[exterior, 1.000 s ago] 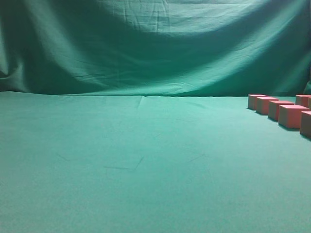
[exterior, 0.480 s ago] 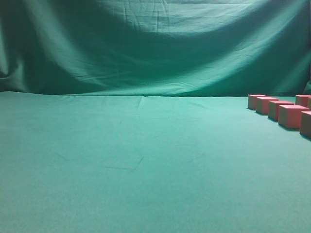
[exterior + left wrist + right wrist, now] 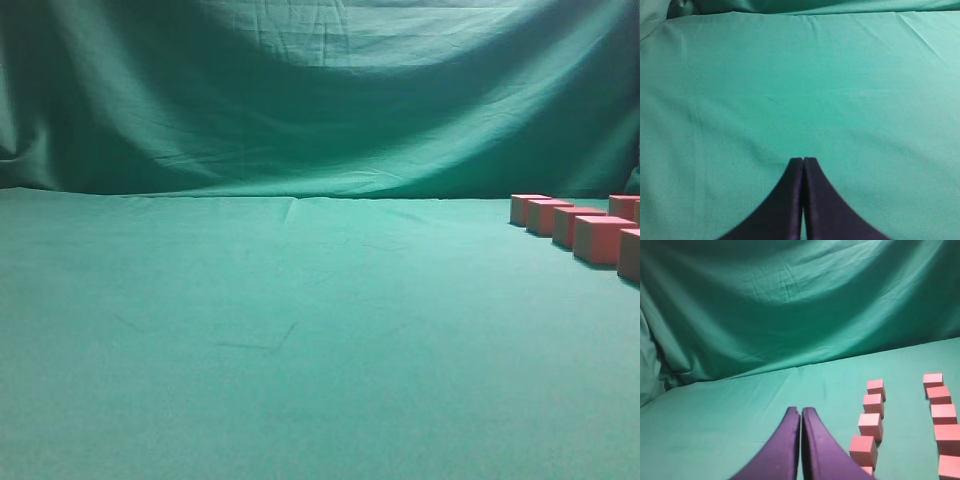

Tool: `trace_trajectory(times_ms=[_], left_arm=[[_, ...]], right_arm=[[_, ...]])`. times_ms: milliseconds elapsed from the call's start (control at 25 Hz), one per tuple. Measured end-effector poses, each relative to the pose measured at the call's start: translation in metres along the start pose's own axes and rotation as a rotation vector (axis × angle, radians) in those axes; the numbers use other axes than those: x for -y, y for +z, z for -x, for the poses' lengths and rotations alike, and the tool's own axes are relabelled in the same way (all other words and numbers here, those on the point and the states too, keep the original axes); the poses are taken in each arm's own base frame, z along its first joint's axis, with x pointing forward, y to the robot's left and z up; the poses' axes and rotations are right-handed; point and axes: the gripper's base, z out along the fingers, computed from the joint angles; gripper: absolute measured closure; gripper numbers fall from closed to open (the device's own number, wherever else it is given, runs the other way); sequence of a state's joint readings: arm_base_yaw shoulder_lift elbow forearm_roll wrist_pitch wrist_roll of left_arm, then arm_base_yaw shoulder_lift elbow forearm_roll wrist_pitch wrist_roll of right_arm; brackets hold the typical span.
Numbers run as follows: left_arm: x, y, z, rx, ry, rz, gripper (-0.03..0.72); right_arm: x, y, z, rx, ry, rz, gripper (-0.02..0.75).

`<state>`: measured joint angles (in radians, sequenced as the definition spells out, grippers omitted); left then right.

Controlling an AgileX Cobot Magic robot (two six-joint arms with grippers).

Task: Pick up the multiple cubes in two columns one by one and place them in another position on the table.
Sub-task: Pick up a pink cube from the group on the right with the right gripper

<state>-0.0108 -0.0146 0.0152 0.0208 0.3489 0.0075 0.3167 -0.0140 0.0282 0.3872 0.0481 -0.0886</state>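
Here the desk point(image 3: 300, 350), spread with faintly creased green cloth, meets a draped green backdrop point(image 3: 320, 90). The cubes point(image 3: 873, 423) sit in two columns at the right wrist view's lower right. Left fingers point(image 3: 795, 200) and right fingers point(image 3: 790, 445) are pressed together, empty.

Plain salmon-pink cubes point(image 3: 871, 425), unmarked, plain green cloth on the table point(image 3: 300, 340), darker green draped backdrop point(image 3: 320, 90), black left gripper point(image 3: 803, 161), dark purplish right gripper point(image 3: 801, 411)
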Motion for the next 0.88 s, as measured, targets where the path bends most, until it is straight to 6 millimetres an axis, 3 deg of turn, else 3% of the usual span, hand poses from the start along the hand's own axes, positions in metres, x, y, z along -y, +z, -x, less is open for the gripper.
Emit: trace_trajectory(times_ms=[80,280,520,720,880], left_arm=[[0.000,0.000,0.000,0.000,0.000,0.000,0.688],[0.000,0.000,0.000,0.000,0.000,0.000,0.688],[0.000,0.000,0.000,0.000,0.000,0.000,0.688],[0.000,0.000,0.000,0.000,0.000,0.000,0.688],[0.000,0.000,0.000,0.000,0.000,0.000,0.688]], right_arm=[[-0.004,-0.001,0.007,-0.009,0.000,0.014,0.738],[-0.018,-0.007,0.047,0.053,-0.067,0.053,0.738],[-0.022,-0.006,0.056,0.032,-0.081,0.058,0.738],[-0.033,0.006,0.064,-0.254,-0.068,0.075,0.738],[-0.037,0.028,0.072,-0.555,-0.069,0.032,0.738]])
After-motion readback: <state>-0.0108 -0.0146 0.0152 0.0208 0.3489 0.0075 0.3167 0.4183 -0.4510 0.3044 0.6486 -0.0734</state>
